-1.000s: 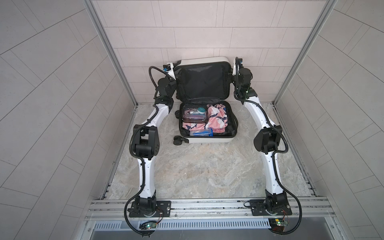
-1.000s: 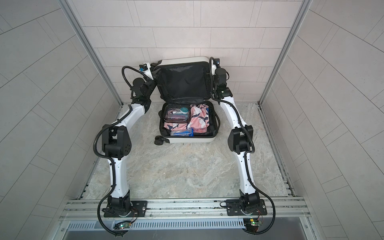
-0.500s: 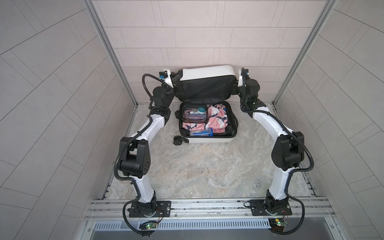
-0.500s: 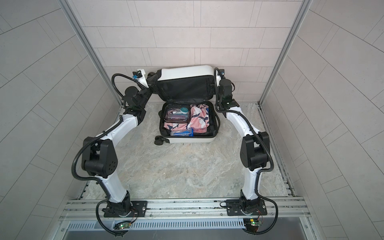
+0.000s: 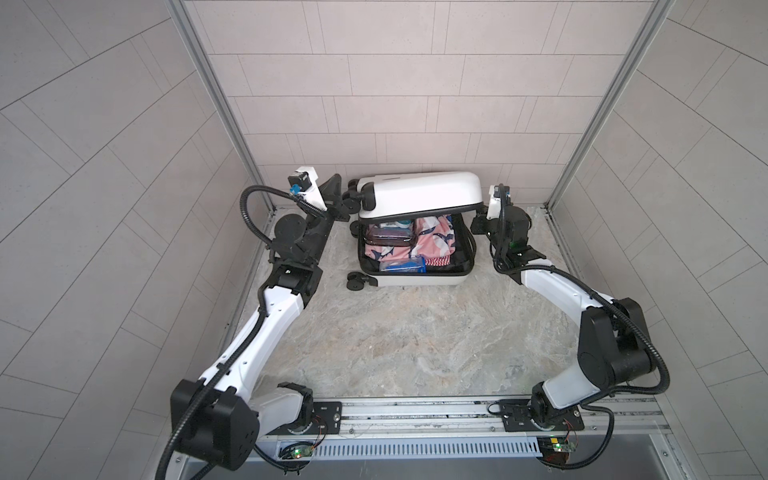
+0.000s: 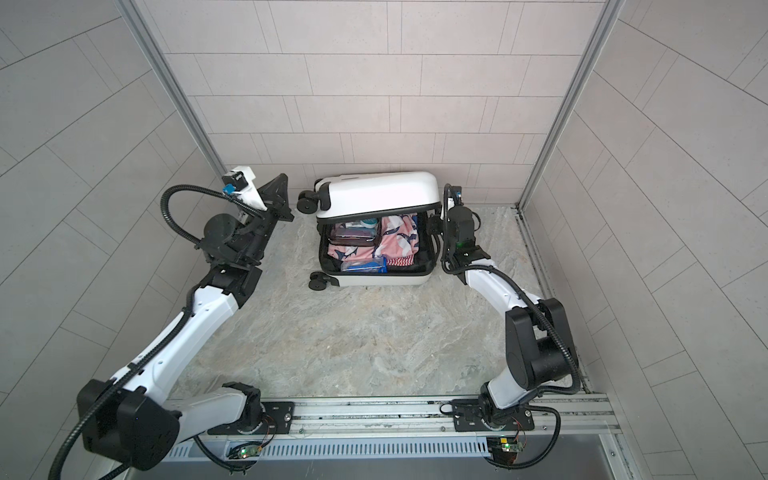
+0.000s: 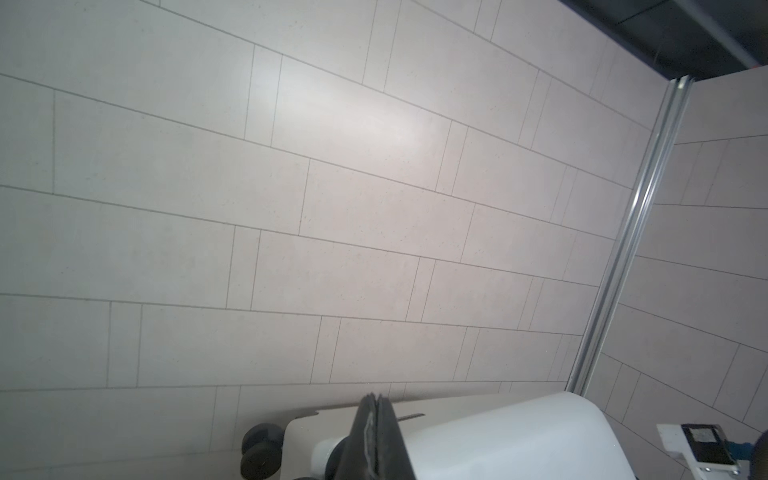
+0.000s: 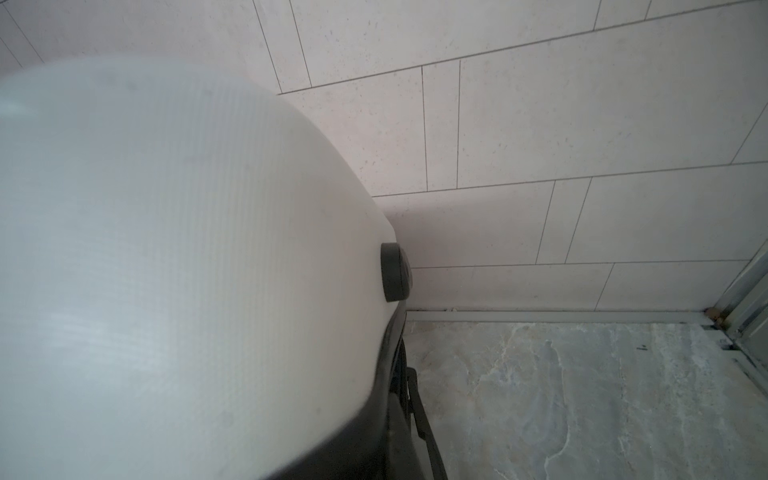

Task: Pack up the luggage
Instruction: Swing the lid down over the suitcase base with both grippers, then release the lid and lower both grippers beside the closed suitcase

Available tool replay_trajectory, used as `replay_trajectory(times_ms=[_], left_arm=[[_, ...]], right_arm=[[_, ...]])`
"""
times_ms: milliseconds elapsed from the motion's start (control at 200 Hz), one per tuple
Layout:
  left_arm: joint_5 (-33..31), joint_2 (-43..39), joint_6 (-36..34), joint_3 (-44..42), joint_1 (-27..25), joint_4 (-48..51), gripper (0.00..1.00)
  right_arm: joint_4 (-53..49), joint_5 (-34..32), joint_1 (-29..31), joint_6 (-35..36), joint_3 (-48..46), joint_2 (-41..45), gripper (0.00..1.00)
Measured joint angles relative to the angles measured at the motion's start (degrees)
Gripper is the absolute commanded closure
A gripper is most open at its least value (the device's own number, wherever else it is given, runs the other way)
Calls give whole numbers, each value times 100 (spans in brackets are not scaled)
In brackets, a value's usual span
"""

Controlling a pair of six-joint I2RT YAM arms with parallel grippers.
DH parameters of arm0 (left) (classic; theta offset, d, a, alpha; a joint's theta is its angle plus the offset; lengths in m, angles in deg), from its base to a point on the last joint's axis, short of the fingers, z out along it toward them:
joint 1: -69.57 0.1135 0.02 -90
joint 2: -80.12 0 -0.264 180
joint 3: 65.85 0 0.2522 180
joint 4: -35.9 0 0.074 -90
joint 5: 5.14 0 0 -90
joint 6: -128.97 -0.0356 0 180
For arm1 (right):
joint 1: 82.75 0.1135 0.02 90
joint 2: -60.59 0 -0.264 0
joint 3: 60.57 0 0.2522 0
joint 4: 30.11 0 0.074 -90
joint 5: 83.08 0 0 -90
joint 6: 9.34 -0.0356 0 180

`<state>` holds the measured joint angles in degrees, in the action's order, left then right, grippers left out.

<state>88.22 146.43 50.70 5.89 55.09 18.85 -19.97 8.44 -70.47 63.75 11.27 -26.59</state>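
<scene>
The luggage stands at the back middle, its white lid [image 5: 419, 193] [image 6: 378, 195] tilted about halfway down over the base [image 5: 415, 280] [image 6: 382, 278]. Pink patterned clothes [image 5: 432, 243], a clear pouch [image 5: 388, 237] and a blue packet [image 5: 403, 264] lie inside. My left gripper [image 5: 336, 179] [image 6: 284, 178] [image 7: 376, 398] is shut and empty, pointing up beside the lid's wheels [image 7: 259, 449]. My right gripper [image 5: 478, 222] [image 6: 434, 224] is shut, low against the lid's right end [image 8: 187, 249], by its black rim; its tips are hard to make out.
Tiled walls [image 5: 395, 104] close in right behind the luggage and on both sides. The marble floor [image 5: 415, 340] stretches in front of it to a metal rail [image 5: 415, 415] that carries both arm bases. A corner post [image 8: 744, 299] stands near the right arm.
The lid has swung from upright to about halfway down over the base. Both grippers came down with it, and both elbows have dropped outward and toward the rail.
</scene>
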Motion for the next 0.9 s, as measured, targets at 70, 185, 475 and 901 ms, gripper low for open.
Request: replay_trajectory(times_ms=[70,185,475,901], left_arm=[[-175,-240,7,-238,0,251,95],[-411,-501,39,-514,0,638,92],[-929,-688,162,-603,4,1552,34],[-588,243,614,260,625,2857,26]], right_arm=[[50,13,46,-55,-402,188,100],[144,24,144,-76,-883,448,100],[-706,-297,144,-446,-2063,1408,40],[-2618,-1071,85,-874,-1851,2212,29]])
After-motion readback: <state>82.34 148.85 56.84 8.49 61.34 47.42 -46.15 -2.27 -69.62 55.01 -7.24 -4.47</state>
